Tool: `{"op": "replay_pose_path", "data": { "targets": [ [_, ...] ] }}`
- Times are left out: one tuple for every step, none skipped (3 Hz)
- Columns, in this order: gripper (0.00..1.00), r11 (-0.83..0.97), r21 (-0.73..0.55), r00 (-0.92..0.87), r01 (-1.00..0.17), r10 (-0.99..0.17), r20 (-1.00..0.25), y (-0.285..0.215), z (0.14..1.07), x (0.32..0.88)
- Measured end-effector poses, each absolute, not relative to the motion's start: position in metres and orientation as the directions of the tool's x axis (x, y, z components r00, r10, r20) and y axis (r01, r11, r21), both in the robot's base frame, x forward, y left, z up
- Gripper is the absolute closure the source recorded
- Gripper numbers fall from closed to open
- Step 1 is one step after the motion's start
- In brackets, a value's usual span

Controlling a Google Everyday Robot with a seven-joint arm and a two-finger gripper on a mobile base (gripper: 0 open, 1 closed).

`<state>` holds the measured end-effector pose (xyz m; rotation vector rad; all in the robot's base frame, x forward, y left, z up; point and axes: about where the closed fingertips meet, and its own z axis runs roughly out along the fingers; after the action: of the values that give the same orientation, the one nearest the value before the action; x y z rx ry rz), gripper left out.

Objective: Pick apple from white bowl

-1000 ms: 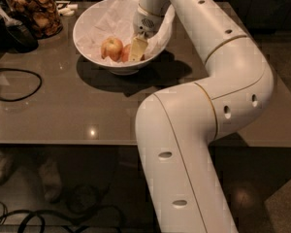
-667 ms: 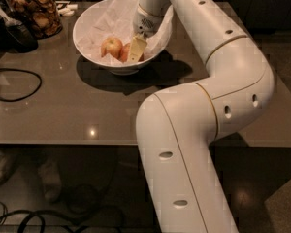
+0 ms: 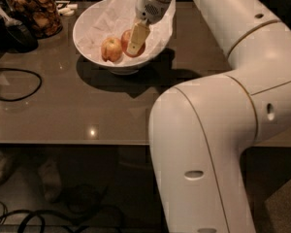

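Observation:
The white bowl point(image 3: 83, 38) stands at the back of the brown table, lined with crumpled white paper point(image 3: 109, 14). Two apples show side by side. The reddish-orange apple point(image 3: 124, 39) is on the right, partly hidden behind my gripper. A paler yellow apple with red blush point(image 3: 111, 49) lies to its left. My gripper point(image 3: 133, 48) reaches down over the bowl from the upper right and holds the reddish apple, covering its right half.
A glass jar of brown snacks point(image 3: 38, 11) and a black object point(image 3: 17, 33) stand at the back left. A black cable point(image 3: 17, 86) loops on the table's left. My white arm point(image 3: 223, 130) fills the right side. The table's front edge point(image 3: 68, 142) runs across the middle.
The gripper has risen a little, with the reddish apple in its grip. A little more of the reddish apple shows beside it now.

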<state>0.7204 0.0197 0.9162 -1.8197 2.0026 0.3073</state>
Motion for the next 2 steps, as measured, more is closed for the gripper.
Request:
{"op": "replay_pose_path", "data": {
  "targets": [
    [1.0,0.116,-0.119,-0.05,-0.986,-0.89,-0.453,0.02,0.927,0.706],
    [1.0,0.103,-0.12,-0.036,-0.987,-0.887,-0.46,0.022,0.932,0.696]
  ]
}}
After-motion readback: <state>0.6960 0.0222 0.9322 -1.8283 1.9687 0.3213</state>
